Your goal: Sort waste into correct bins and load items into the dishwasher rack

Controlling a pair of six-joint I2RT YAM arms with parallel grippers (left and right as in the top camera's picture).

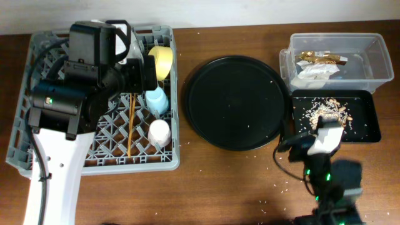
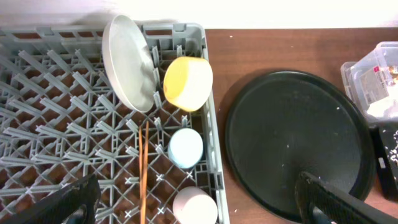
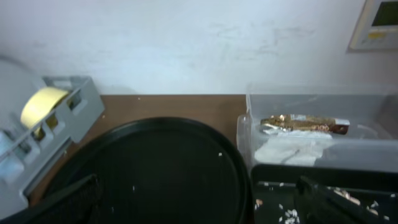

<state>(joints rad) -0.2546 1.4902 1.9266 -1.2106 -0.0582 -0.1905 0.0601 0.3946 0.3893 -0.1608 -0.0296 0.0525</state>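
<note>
The grey dishwasher rack [image 1: 25, 134] at the left holds the pale plate [image 2: 127, 62] on edge, the yellow bowl [image 2: 188, 83], the blue cup [image 2: 185, 148], the pink cup [image 2: 194, 206] and the chopsticks [image 2: 144, 168]. My left gripper [image 2: 199, 208] hangs open and empty above the rack's right side. The clear tub [image 1: 375, 62] holds the gold wrapper [image 1: 320, 59] and white napkins [image 1: 312, 74]. The shallow black tray [image 1: 369, 128] holds food scraps [image 1: 328, 109]. My right gripper [image 3: 199, 205] is open and empty, raised at that tray's near-left corner.
A large round black tray [image 1: 234, 103] with a few crumbs lies between the rack and the bins. Loose crumbs dot the brown table around my right arm. A white wall stands behind the table in the right wrist view.
</note>
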